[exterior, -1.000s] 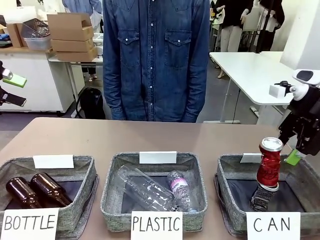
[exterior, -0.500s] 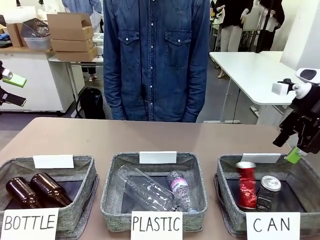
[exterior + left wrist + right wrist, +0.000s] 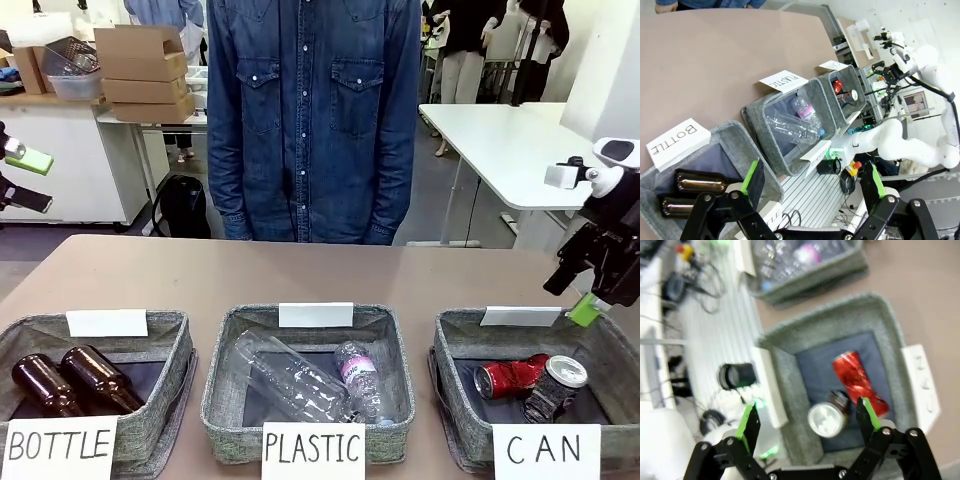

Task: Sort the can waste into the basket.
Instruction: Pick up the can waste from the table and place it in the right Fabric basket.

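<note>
The grey CAN basket [image 3: 447,378] stands at the table's front right, with its sign [image 3: 545,450] on the near wall. Inside it the dented red can [image 3: 510,377] lies on its side. The dark can [image 3: 555,385] with a silver top leans beside it, touching it. My right gripper [image 3: 572,292] hangs open above the basket's far right corner, holding nothing. The right wrist view looks down between its fingertips [image 3: 747,422] at the red can [image 3: 860,382], the dark can [image 3: 827,417] and the basket [image 3: 840,315]. My left gripper [image 3: 25,180] is open at the far left edge.
The BOTTLE basket [image 3: 170,345] holds two brown bottles [image 3: 70,380] at the front left. In the middle, the PLASTIC basket [image 3: 215,390] holds clear bottles [image 3: 305,380]. A person in a denim shirt [image 3: 310,120] stands at the far side. Bare tabletop [image 3: 300,270] lies behind the baskets.
The red can, which stood upright on the dark can, has toppled and now lies on the basket floor. The dark can has tipped to a lean. My right gripper rose slightly.
</note>
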Controlling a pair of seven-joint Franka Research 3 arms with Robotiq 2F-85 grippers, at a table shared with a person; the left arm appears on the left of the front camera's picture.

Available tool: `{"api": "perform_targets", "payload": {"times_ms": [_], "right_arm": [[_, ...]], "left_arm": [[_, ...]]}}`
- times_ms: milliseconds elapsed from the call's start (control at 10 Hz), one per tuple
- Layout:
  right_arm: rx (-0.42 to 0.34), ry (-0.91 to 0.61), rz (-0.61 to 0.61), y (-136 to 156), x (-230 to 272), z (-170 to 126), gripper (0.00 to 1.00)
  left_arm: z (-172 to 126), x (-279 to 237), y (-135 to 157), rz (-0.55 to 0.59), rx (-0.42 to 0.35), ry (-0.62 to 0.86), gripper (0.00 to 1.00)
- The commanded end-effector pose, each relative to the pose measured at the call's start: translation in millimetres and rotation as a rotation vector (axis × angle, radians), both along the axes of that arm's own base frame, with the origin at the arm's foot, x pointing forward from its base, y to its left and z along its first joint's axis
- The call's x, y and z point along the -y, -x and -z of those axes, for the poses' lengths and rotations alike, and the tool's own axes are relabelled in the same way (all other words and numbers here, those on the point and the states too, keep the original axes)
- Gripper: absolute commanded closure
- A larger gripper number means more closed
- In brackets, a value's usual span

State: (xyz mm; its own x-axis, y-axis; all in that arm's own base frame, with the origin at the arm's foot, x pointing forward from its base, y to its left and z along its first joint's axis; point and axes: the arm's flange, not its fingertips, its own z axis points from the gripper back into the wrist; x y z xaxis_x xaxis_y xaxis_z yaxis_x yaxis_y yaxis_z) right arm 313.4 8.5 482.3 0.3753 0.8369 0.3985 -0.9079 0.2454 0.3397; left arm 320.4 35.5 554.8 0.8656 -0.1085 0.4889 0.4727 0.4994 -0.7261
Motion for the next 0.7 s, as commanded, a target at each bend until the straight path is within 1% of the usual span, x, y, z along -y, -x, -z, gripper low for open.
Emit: {"api": "perform_targets", "payload": {"times_ms": [0, 100, 200, 400, 500, 600], "right_arm": [[-0.321, -0.395, 0.365, -13.3, -1.2, -25.9, 0.0], [-0.525, -0.502, 0.506, -18.3, -8.8, -40.7, 0.0], [-0.629, -0.587, 0.486, -23.2, -18.7, -49.4, 0.0], [-0.738, -0.831, 0.521, -44.9, -33.0, -57.3, 0.0], [-0.712, -0.827, 0.608, -52.3, -44.8, -55.2, 0.0], [-0.638, -0.755, 0.677, -58.8, -56.2, -49.7, 0.0]], "left_arm": [[-1.3, -2.6, 1.7, 0.013, 0.009, -0.009, 0.0], [-1.3, -2.6, 1.7, 0.013, 0.009, -0.009, 0.0], [-1.3, -2.6, 1.7, 0.013, 0.009, -0.009, 0.0], [-1.3, -2.6, 1.7, 0.013, 0.009, -0.009, 0.0], [-1.3, -2.6, 1.7, 0.013, 0.009, -0.009, 0.0], [-1.3, -2.6, 1.7, 0.013, 0.009, -0.009, 0.0]]}}
